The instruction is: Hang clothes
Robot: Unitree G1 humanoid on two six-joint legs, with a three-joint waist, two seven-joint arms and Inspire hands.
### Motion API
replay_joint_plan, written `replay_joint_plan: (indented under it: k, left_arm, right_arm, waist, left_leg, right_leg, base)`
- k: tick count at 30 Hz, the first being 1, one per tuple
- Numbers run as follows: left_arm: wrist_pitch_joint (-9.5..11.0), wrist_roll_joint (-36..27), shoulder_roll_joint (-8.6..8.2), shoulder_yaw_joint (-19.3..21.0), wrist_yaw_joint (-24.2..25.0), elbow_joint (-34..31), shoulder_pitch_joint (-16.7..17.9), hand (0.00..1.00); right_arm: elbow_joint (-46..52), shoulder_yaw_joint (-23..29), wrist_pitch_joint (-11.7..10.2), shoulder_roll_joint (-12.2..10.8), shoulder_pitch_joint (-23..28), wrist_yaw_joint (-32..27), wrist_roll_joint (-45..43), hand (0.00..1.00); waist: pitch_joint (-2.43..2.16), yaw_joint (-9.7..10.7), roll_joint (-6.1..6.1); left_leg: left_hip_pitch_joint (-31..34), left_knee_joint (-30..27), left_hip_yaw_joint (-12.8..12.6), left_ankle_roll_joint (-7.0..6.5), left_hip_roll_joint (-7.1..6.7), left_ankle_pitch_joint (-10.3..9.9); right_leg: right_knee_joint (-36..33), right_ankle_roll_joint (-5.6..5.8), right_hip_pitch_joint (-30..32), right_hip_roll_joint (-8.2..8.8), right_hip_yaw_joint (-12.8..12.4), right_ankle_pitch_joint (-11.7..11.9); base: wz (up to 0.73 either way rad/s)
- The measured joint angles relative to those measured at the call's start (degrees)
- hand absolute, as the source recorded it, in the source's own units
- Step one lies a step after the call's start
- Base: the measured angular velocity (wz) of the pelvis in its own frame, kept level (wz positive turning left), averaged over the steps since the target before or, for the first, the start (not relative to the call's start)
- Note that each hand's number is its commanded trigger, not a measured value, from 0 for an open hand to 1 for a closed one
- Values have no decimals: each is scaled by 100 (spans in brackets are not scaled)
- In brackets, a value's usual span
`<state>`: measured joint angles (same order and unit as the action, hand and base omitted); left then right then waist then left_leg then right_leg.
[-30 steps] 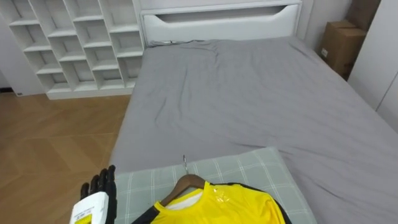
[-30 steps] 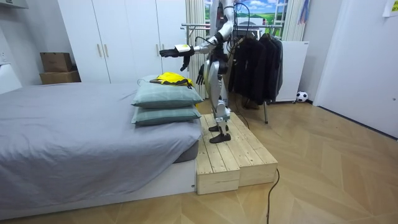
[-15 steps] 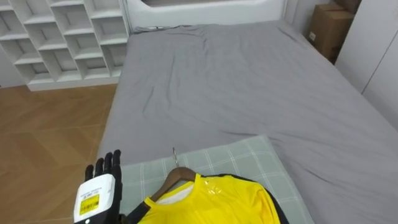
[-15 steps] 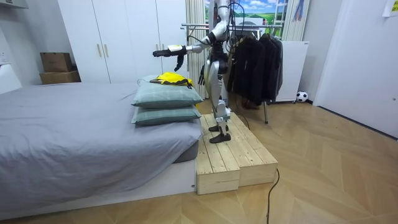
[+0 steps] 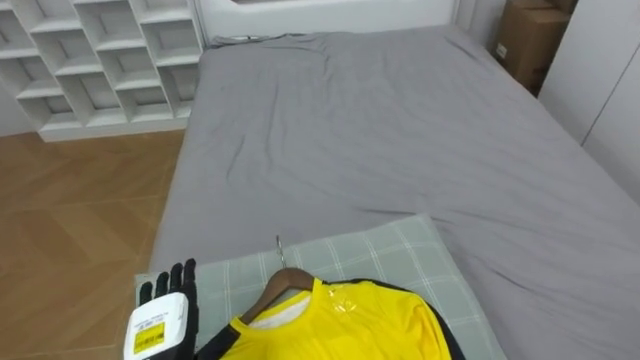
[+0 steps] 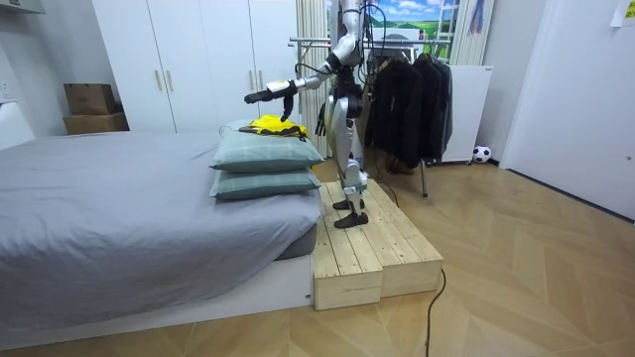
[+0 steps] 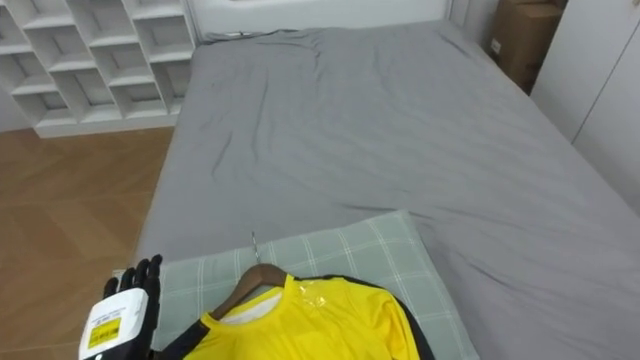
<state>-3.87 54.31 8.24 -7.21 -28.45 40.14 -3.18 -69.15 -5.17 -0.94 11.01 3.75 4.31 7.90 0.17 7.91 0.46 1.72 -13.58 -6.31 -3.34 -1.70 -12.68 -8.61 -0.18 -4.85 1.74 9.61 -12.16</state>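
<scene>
A yellow shirt (image 5: 350, 325) with dark trim lies on a wooden hanger (image 5: 290, 285), whose metal hook (image 5: 279, 250) points toward the bed's head. Both rest on a pale green checked pillow (image 5: 400, 250), the upper of two stacked pillows (image 6: 266, 154) at the bed's foot. My left hand (image 5: 165, 315) hovers open, fingers straight, over the pillow's left end, a short way left of the hanger and not touching it. In the room view that left hand (image 6: 260, 96) reaches out above the shirt (image 6: 270, 125). My right hand (image 6: 321, 124) hangs by my hip.
The grey bed (image 5: 380, 130) stretches ahead to a white headboard. A white shelf unit (image 5: 90, 60) stands far left and a cardboard box (image 5: 525, 40) far right. I stand on a wooden platform (image 6: 367, 243), with a rack of dark clothes (image 6: 407, 99) behind me.
My left arm has stretched further out over the pillows and then dropped lower toward the shirt. The eye view has tipped down a little. The shirt and hanger have not moved.
</scene>
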Motion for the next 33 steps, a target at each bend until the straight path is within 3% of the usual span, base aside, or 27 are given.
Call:
replay_joint_plan:
  k: [6, 15, 33]
  left_arm:
    - [11, -4, -129, -90, 26, 263, -118, 0]
    - [-37, -124, -316, -261, 271, 600, -144, 0]
    - [36, -82, -316, -427, 299, 622, -65, 0]
  right_arm:
    - [5, -27, 67, -37, -41, 17, -95, 0]
    - [31, -36, 101, -114, -49, -54, 68, 0]
    - [30, -19, 36, -178, -41, -243, -52, 0]
  waist:
    - [25, 111, -95]
    - [13, 114, -140]
    - [19, 118, -138]
  left_leg:
    - [63, -2, 20, -10, -13, 46]
    - [58, 1, 15, -6, -3, 48]
    - [-38, 5, -15, -5, 6, 49]
  right_leg:
    - [-1, -1, 42, 6, -20, 1]
    - [0, -1, 48, 15, -12, 1]
    - [-14, -15, -45, 2, -32, 9]
  base:
    - [3]
    - [0]
    - [0]
